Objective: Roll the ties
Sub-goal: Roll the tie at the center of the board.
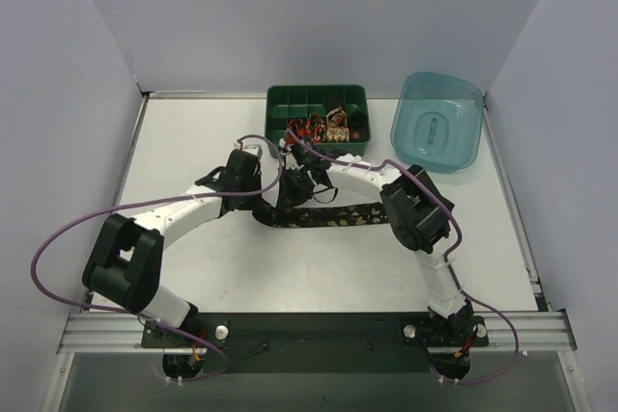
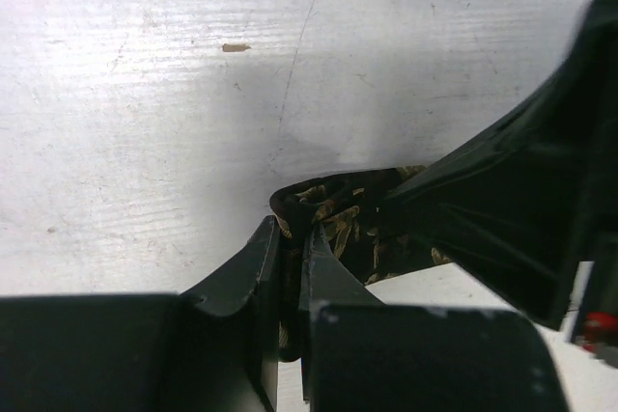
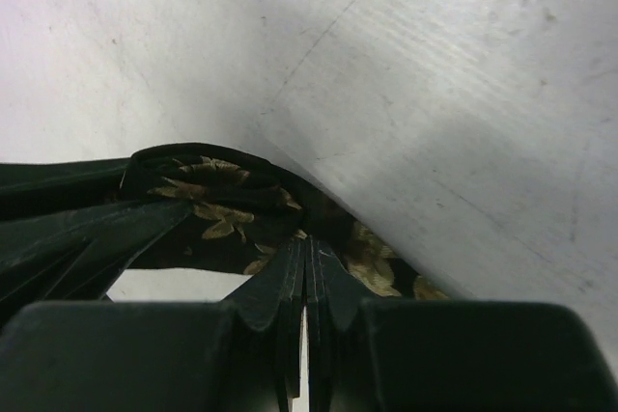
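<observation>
I'm pinching the tie (image 1: 328,216) with both: left fingers (image 2: 294,241) clenched on its folded end, right fingers (image 3: 306,248) clenched just beside, so the roll is starting tight on the table (image 1: 193,137).

black tie (image 3: 224,211), gold leaf motifs; green tray (image 1: 318,93)

1. Top view: bright, even overhead light with no glare. Only faint, soft shadows fall on the white bench (image 1: 193,142).
2. Wrist views: dimmer. The left tool (image 2: 290,238) and right tool (image 3: 307,253) loom dark and blurred, while the tie (image 3: 217,205) stays fairly sharp.
</observation>
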You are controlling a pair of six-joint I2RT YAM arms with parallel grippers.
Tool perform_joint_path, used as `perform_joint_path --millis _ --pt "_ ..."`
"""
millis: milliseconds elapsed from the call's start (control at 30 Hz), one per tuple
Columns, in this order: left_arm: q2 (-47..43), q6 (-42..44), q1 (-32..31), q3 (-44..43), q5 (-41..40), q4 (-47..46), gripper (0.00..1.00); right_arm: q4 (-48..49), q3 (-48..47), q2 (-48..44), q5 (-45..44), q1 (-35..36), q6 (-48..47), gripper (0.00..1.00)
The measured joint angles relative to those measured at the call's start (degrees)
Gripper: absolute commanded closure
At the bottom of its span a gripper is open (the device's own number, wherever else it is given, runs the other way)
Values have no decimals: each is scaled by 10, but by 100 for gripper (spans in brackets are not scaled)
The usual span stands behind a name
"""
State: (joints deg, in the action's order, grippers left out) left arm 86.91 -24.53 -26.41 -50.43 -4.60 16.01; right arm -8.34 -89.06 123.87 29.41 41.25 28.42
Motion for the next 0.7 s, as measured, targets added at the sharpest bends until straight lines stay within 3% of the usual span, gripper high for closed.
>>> perform_joint_path --millis 233,700 --pt "10 10 -44 -66 -63 59 100 -1 -7 14 0 15 0 100" --pt "58 -3 -115 -103 -143 93 100 25 8 23 23 6 29 100"
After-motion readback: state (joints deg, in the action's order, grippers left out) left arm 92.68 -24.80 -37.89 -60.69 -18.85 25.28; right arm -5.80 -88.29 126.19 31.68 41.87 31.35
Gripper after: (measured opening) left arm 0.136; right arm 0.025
